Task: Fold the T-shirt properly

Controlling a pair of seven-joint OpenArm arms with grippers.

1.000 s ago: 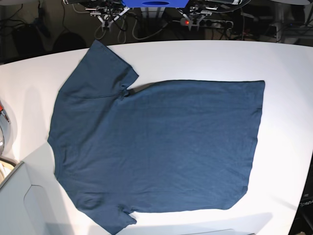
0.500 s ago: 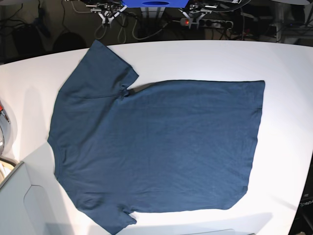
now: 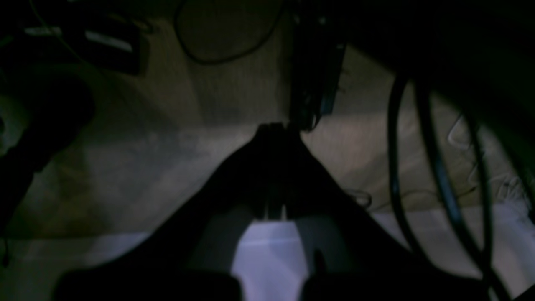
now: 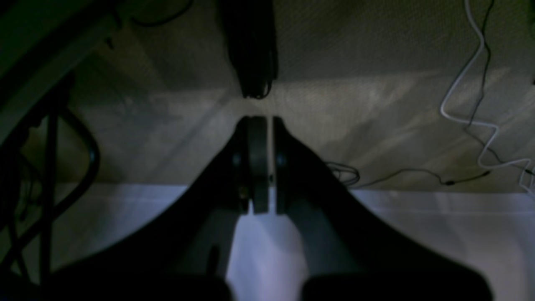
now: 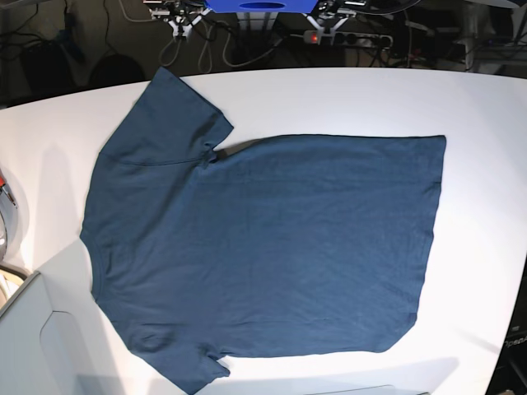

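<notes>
The dark navy T-shirt (image 5: pixel 263 247) lies flat and spread out on the white table (image 5: pixel 370 99), neck end at the left and hem at the right. One sleeve (image 5: pixel 177 115) points to the far left, the other (image 5: pixel 185 366) to the near left. Both grippers are pulled back past the table's far edge, well away from the shirt. The left gripper (image 3: pixel 273 127) is shut and empty, seen at the top of the base view (image 5: pixel 329 15). The right gripper (image 4: pixel 262 121) is shut and empty, also at the top (image 5: pixel 183 16). Neither wrist view shows the shirt.
A grey bin (image 5: pixel 33 337) sits at the near left corner. Cables and a power strip (image 5: pixel 346 37) lie on the dark floor behind the table. Black cables (image 3: pixel 418 167) hang by the left gripper. A white cable (image 4: pixel 468 104) lies on the floor.
Both grippers have drawn back slightly further towards the top edge of the base view. The T-shirt has not moved.
</notes>
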